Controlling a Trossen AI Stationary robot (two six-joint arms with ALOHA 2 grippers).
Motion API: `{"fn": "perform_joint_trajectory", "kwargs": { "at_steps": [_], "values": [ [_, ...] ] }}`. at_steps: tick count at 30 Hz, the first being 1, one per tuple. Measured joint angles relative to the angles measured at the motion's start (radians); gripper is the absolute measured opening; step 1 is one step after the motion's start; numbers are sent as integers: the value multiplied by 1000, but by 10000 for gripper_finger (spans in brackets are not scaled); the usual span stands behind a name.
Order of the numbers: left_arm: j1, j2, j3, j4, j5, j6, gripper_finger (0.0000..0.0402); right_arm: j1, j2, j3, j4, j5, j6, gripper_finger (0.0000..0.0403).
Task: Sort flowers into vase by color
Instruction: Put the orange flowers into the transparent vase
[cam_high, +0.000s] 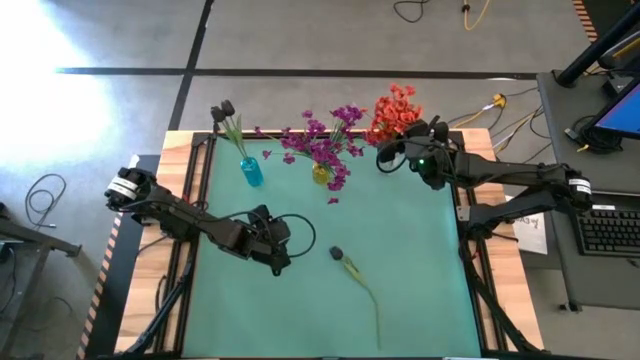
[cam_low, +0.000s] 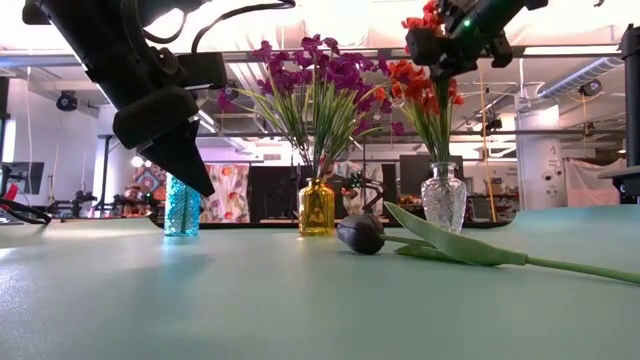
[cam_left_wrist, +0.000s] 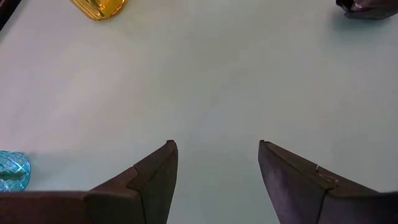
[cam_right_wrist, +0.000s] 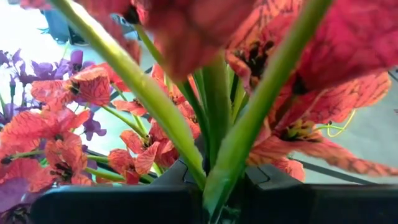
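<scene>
A dark-budded flower (cam_high: 350, 272) lies flat on the green mat, its bud (cam_low: 360, 232) toward the left arm. My left gripper (cam_left_wrist: 216, 146) hovers open over bare mat just left of that bud. A blue vase (cam_high: 250, 172) holds dark buds. A yellow vase (cam_high: 321, 174) holds purple flowers (cam_high: 325, 145). A clear vase (cam_low: 443, 198) holds orange-red flowers (cam_low: 425, 88). My right gripper (cam_right_wrist: 217, 173) is high above the clear vase, shut on orange-red flower stems. My right gripper pinches green stems (cam_right_wrist: 219, 163) of orange-red flowers between its two fingers. The red blooms (cam_right_wrist: 186, 31) stand out past the fingertips. The hold is high above the clear vase; whether the stems' lower ends reach into it I cannot tell.
The three vases stand in a row along the mat's far edge (cam_high: 330, 135). Bare mat (cam_high: 270, 310) lies near and right of the fallen flower. Wooden table edges (cam_high: 150, 300) and black frame rails flank the mat.
</scene>
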Motion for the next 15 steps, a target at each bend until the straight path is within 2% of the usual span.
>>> {"fn": "perform_joint_trajectory", "kwargs": {
  "at_steps": [9, 12, 15],
  "values": [
    [0, 0, 0, 0, 0, 0, 208, 0, -1, 0, -9, -6, 0, 34],
    [0, 0, 0, 0, 0, 0, 208, 0, -1, 0, -11, -9, 0, 57],
    [0, 0, 0, 0, 0, 0, 208, 0, -1, 0, -12, -9, 9, 97]
  ]
}}
